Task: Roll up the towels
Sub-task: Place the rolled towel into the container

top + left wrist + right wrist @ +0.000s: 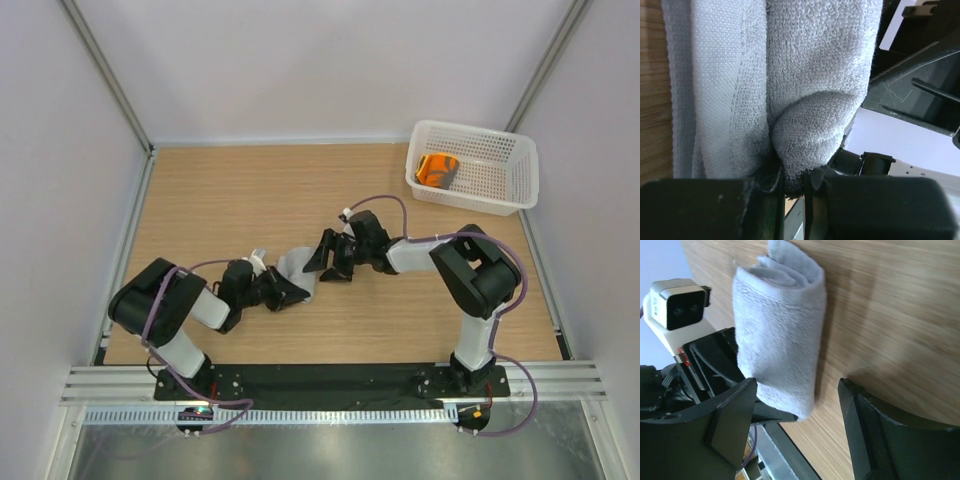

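The light-grey towel lies rolled up on the wooden table between my two grippers. In the left wrist view this grey towel fills the frame, and my left gripper is shut on a bulging fold at its end. The right wrist view shows the grey roll lying on the wood, its near end just inside my right gripper, whose jaws stand wide apart and hold nothing. From above, the left gripper and the right gripper flank the roll. The orange towel sits rolled in the basket.
A white perforated basket stands at the back right corner of the table. Metal frame posts and white walls ring the table. The left arm's wrist camera shows close beyond the roll in the right wrist view.
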